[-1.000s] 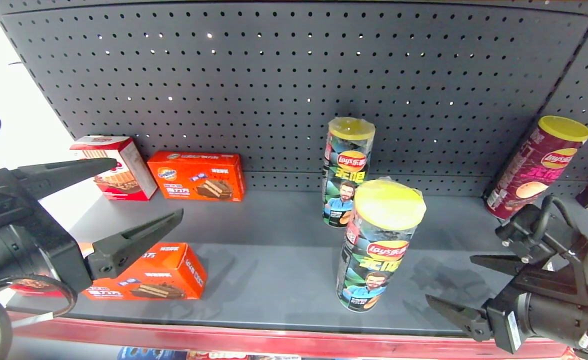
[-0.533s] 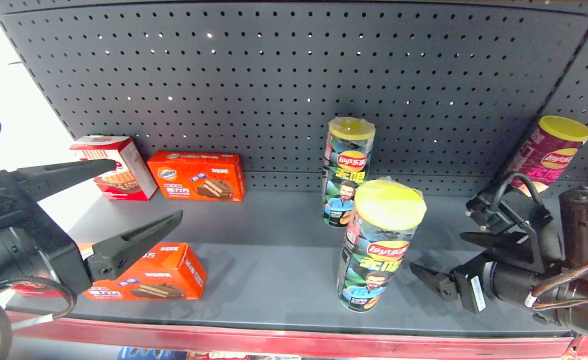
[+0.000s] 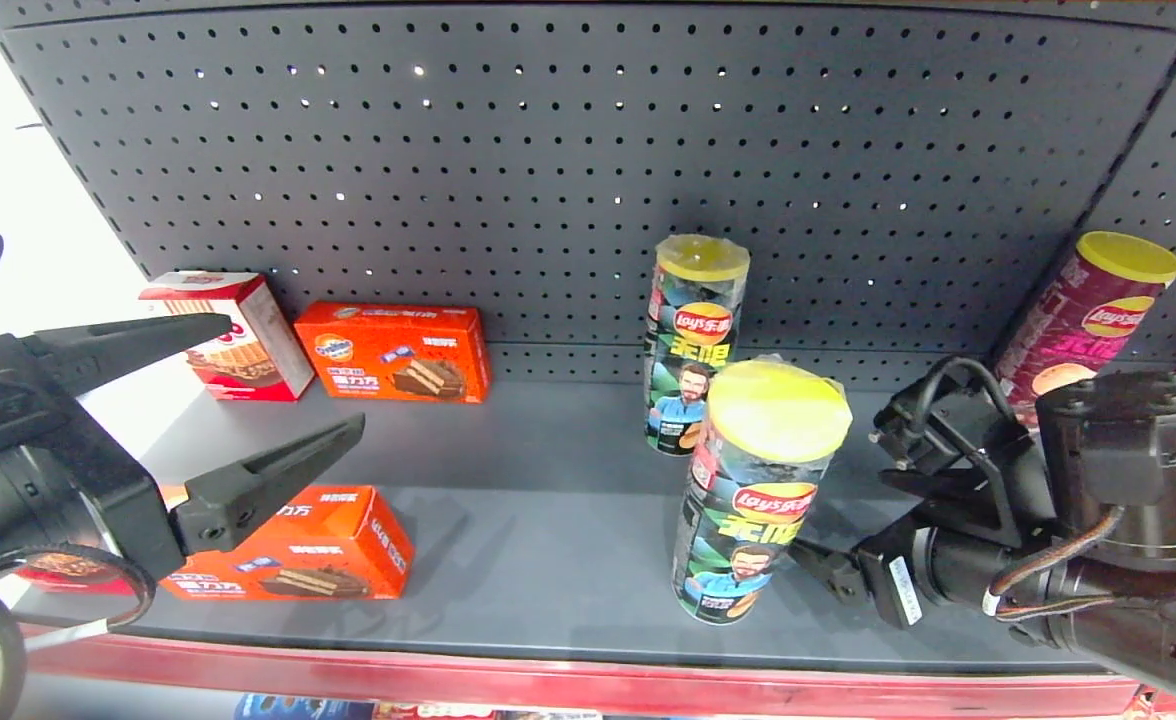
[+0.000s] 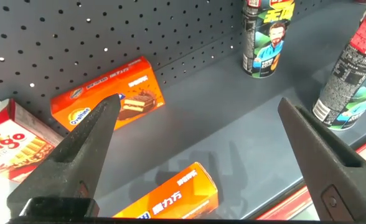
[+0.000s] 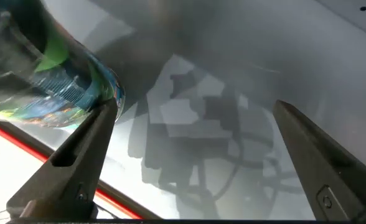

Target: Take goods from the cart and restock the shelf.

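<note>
We see the right gripper (image 5: 195,104) spread beside the front can (image 3: 758,490), perhaps touching it, the left gripper (image 3: 295,372) parted near a box (image 3: 318,548).

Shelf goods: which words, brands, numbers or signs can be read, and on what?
Front can: round logo over big yellow characters; brand print, so not quoted.
Back can: the same logo and characters.
Maroon can: the same logo; the rest too small.
Back orange box, front orange box: logo and white characters; fine print unreadable.
Red-and-white box: large lettering, brand print too.
</note>
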